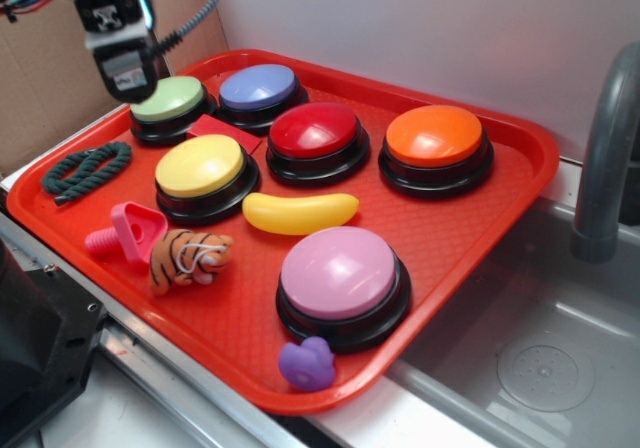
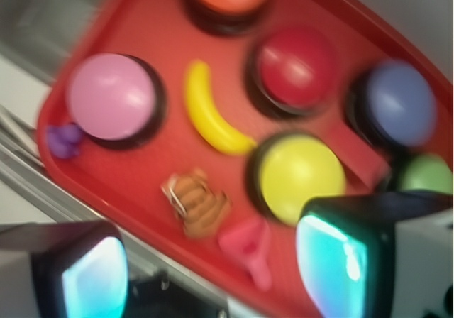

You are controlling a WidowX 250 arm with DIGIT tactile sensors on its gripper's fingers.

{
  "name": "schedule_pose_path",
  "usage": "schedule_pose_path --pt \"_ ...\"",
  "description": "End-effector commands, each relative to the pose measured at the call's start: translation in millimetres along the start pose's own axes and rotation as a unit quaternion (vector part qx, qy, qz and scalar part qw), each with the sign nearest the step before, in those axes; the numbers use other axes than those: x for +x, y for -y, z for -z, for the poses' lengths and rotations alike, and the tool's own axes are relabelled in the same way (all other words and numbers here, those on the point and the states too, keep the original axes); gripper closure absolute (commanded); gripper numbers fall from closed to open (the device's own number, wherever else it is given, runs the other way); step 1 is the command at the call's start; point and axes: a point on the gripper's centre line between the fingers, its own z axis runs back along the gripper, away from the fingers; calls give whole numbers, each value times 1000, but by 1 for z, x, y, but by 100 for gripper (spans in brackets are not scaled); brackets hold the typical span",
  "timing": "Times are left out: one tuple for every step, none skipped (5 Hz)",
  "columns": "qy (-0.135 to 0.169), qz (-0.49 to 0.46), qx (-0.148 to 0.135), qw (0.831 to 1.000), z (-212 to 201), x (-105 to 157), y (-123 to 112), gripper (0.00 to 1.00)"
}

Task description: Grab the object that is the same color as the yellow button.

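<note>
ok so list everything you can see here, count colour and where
tray: 1, red, beside sink
buttons: 6, green, blue, red, orange, yellow button, pink, on tray
banana: 1, yellow, tray centre
tiger toy: 1, orange striped, front left
pink bolt toy: 1, left of tiger
purple toy: 1, front edge
rope: 1, dark green, left edge
red square: 1, between buttons
sink: 1, grey, right
gripper: 1, black, above green button, open

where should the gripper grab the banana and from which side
Grip the banana across its thick middle, coming straight down from above. It lies flat on the tray, and the red button and pink button face its long sides.
</note>
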Motion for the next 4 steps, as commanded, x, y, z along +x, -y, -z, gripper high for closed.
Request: schedule_pose_path --pt "55 151 -25 987 36 17 -4 0" --pt "100 225 -42 968 60 21 -4 0" --pt "150 311 -56 937 87 28 -3 0" --pt "148 342 -52 926 101 32 -3 0"
